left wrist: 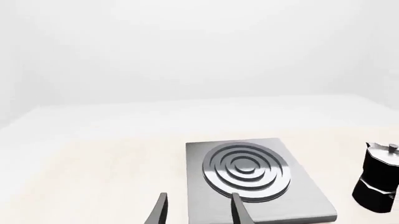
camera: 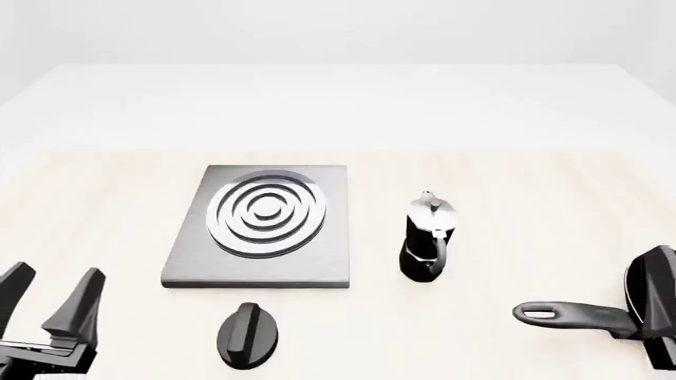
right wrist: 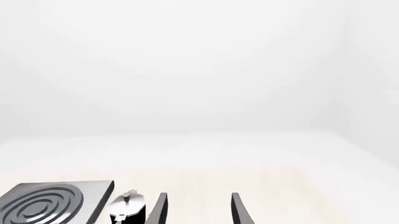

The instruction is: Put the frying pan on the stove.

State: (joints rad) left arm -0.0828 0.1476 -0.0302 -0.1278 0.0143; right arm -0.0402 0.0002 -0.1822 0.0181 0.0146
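Observation:
The frying pan (camera: 653, 299) lies at the table's front right, its black body cut off by the front view's right edge. Its dark grey handle (camera: 579, 315), with the slot hole at its end, points left. The stove (camera: 259, 226) is a flat dark grey slab with silver rings, left of centre; it also shows in the left wrist view (left wrist: 249, 177) and the right wrist view (right wrist: 50, 201). My left gripper (camera: 47, 299) is open and empty at the front left, short of the stove (left wrist: 199, 212). My right gripper (right wrist: 196, 211) is open and empty; the pan is out of its view.
A black-and-silver moka pot (camera: 428, 237) stands just right of the stove, between it and the pan; it also shows in both wrist views (left wrist: 380, 179) (right wrist: 128, 207). A small black oval knob (camera: 248, 336) lies in front of the stove.

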